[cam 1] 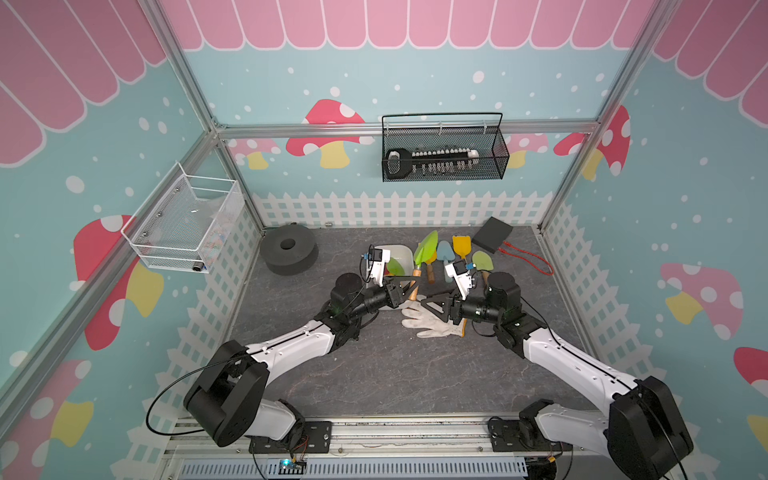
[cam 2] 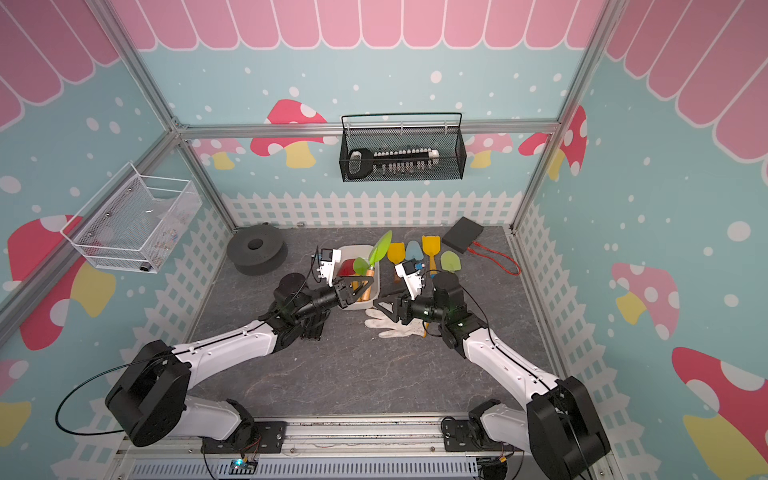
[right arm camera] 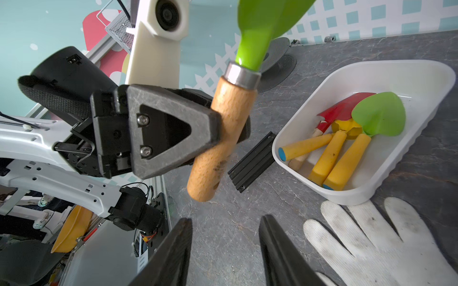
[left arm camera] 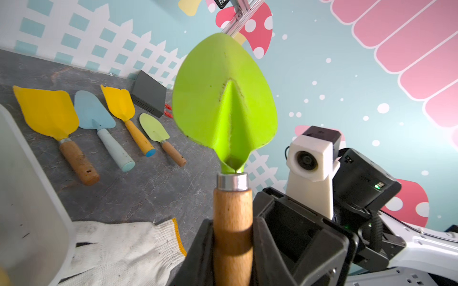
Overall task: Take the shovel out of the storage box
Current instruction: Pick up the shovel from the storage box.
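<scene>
Shovel [right arm camera: 233, 111] handling looked undemanding: it was a small green-bladed trowel, probably light and stiff throughout, though whether the thin blade was painted metal or plastic could not be told. It hung in the air blade-up and slightly tilted, clear of the storage box [right arm camera: 371, 66], where other shovels [right arm camera: 332, 158] lay. The left gripper [right arm camera: 229, 132] was clamped across the middle of the bare wooden handle. That was the sensible place to take it, since matte wood gives friction while the polished ferrule and slick blade would slip. Top-heavy, it might pivot between the pads. The right gripper [right arm camera: 224, 237] sat nearby, jaws apart and empty, beside a white glove [right arm camera: 371, 242].
</scene>
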